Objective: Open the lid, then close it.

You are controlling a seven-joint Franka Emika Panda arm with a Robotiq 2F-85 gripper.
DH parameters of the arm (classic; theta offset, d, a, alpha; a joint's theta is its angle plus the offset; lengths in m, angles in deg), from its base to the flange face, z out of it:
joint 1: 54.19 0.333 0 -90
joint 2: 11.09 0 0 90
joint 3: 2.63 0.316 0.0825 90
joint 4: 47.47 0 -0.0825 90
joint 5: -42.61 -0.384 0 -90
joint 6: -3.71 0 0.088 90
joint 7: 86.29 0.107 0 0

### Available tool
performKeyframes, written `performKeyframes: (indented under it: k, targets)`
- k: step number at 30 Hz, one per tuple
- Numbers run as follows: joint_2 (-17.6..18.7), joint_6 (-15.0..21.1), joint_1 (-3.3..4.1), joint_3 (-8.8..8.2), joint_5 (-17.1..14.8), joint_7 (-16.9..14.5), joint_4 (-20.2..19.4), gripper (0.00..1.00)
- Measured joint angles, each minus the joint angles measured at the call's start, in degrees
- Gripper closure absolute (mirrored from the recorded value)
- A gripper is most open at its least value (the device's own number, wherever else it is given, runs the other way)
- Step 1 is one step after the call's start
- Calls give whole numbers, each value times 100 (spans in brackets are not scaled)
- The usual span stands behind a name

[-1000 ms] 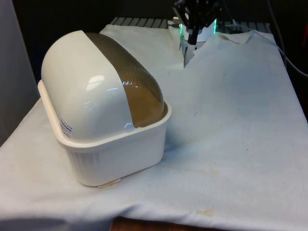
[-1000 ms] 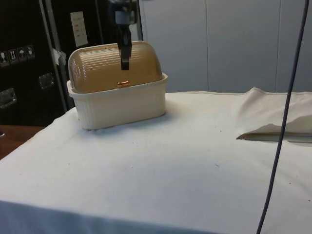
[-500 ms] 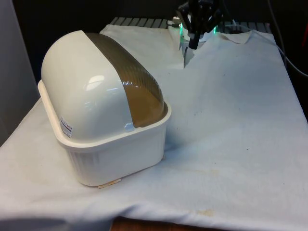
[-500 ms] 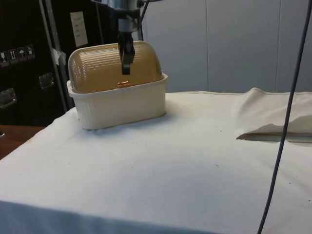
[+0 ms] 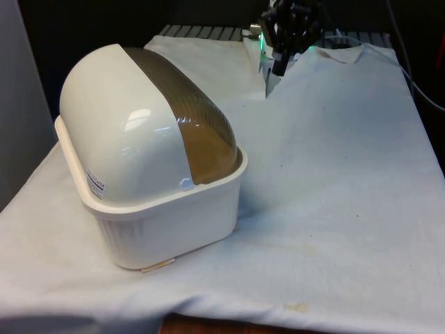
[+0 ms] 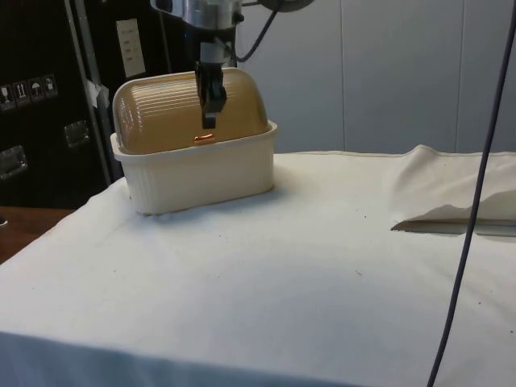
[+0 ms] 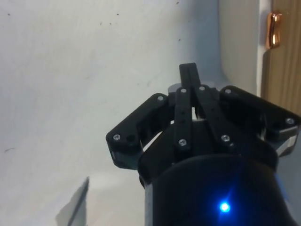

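Observation:
A cream bread box (image 5: 160,216) stands on the white cloth at the front view's left, its brown ribbed roll lid (image 5: 191,118) down. In the side view the lid (image 6: 161,113) carries a small copper handle (image 6: 204,138) just above the box's rim. My black gripper (image 6: 209,122) hangs in front of the lid, a little above the handle, shut with nothing between its fingers. The front view places the gripper (image 5: 278,68) far back over the table, apart from the box. In the wrist view the closed gripper (image 7: 189,70) points at the cloth beside the box, with the handle (image 7: 274,29) off to one side.
The cloth is rucked into a raised fold (image 6: 451,193) at the table's far end near the robot base. A dark cable (image 6: 472,193) hangs down in the side view. Open cloth (image 5: 334,174) lies beside the box.
The gripper has come down a little in front of the lid, nearer the copper handle. The lid stays down and the box has not moved.

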Motion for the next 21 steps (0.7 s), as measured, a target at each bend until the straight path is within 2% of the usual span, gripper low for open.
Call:
performKeyframes:
  k: [6,12,13,15,16,21]
  targets:
    - [-34,92,-6,0,533,378,-138,100]
    - [-40,115,-6,-6,871,647,-201,100]
    - [-40,115,-6,-6,1014,762,-206,100]
    - [-40,115,-6,-6,1014,762,-206,100]
    - [-29,115,-6,-6,1152,877,-212,100]
    - [11,120,-6,-11,1438,1117,-212,100]
